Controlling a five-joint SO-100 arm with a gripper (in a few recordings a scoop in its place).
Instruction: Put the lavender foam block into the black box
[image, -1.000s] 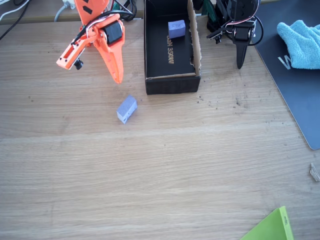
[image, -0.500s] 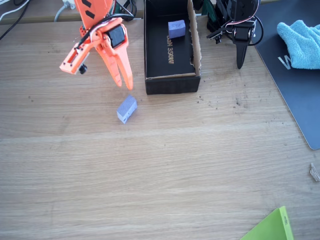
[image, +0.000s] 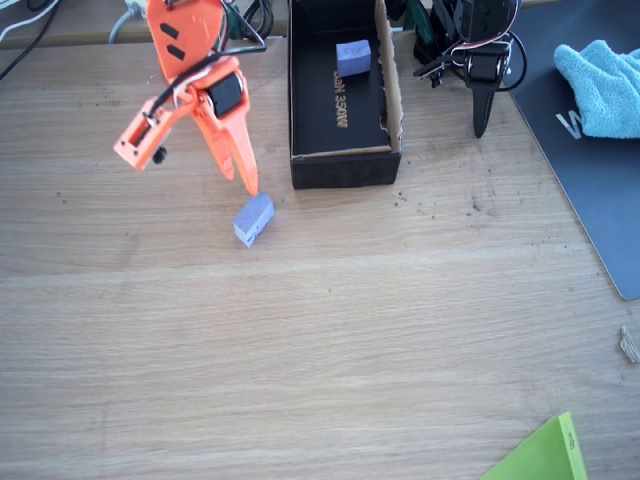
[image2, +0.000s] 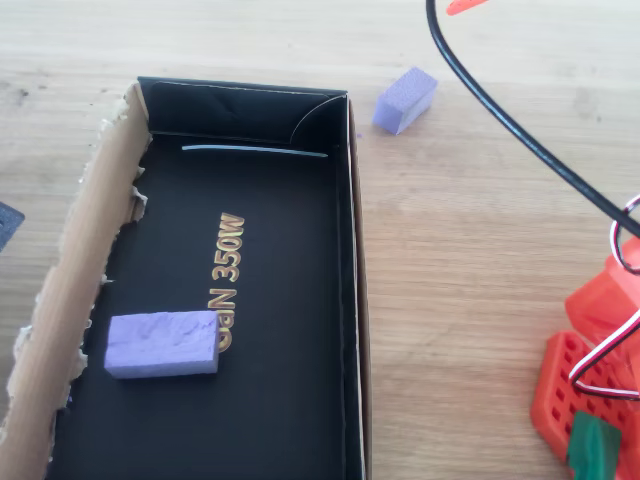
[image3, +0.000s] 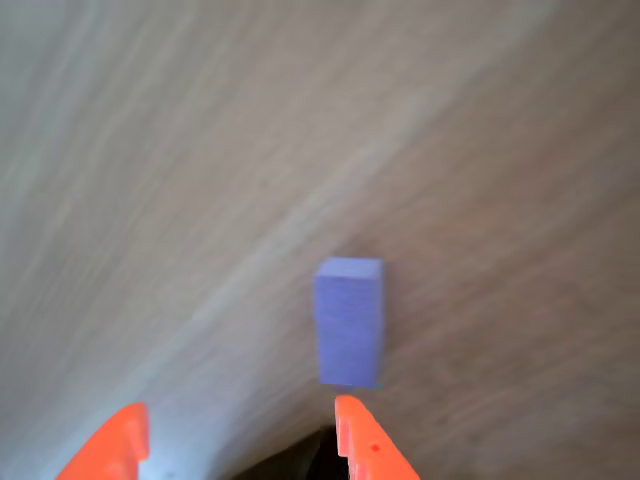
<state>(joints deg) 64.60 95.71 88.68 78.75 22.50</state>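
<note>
- Right now my claw (image: 245, 172) is spread wide and empty, tips just above the lavender foam block (image: 253, 218), which lies on the worktop (image: 330, 350) well short of its far edge, just outside the black box's (image: 340, 168) near left corner.
- In the wrist view the block (image3: 349, 321) sits ahead of the right finger (image3: 366, 445), not between the two; I judge that closing from here would nudge it aside.
- Another lavender block (image: 353, 57) already lies inside the box, so I must not confuse them.
- Foam is light; a grazing finger could tip it.

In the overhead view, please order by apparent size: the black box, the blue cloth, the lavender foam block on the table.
1. black box
2. blue cloth, partly cut by the edge
3. lavender foam block
</note>
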